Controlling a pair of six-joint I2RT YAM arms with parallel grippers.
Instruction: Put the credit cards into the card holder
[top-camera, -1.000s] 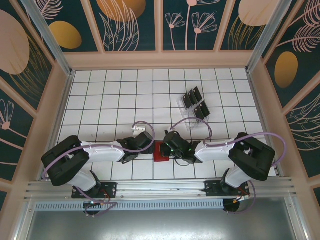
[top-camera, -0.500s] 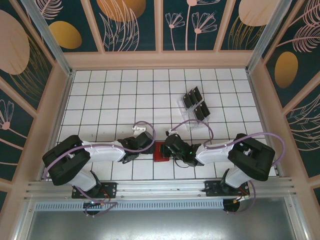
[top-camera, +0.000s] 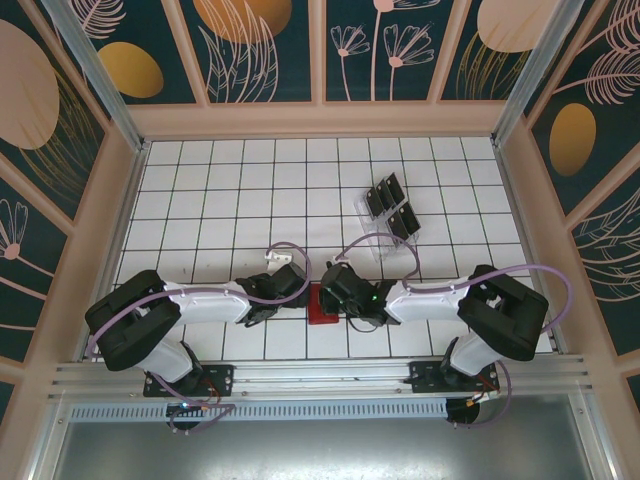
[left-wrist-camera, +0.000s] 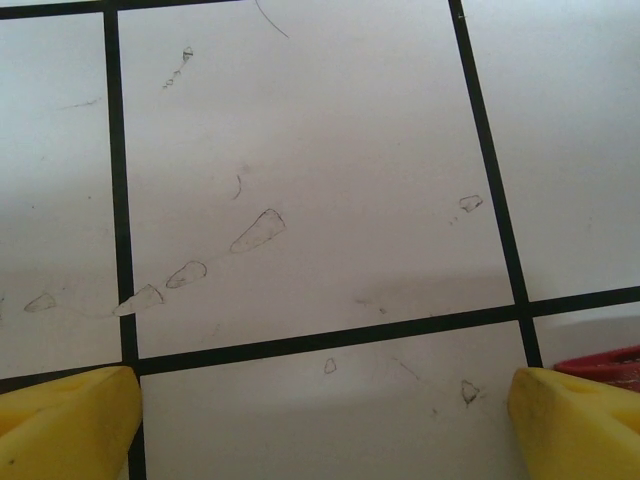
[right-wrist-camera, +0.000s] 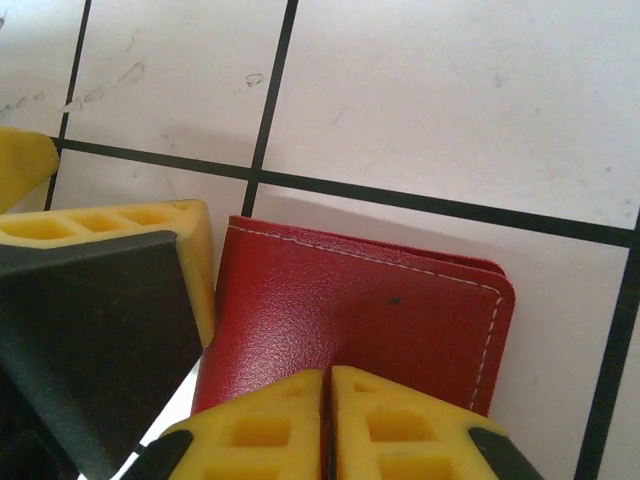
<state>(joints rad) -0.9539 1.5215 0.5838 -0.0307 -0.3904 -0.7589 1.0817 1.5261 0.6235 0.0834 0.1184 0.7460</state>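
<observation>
I have the right gripper (right-wrist-camera: 328, 405), fingers all but closed, over the folded card holder (right-wrist-camera: 350, 310)'s near edge; the left gripper (left-wrist-camera: 320, 410), open, stands just beside it.

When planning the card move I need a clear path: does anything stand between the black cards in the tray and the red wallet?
A purple cable and part of the right hand are between cards and wallet. The right hand sits over the wallet, which is folded shut.

No writing, label or number can be read anywhere.
</observation>
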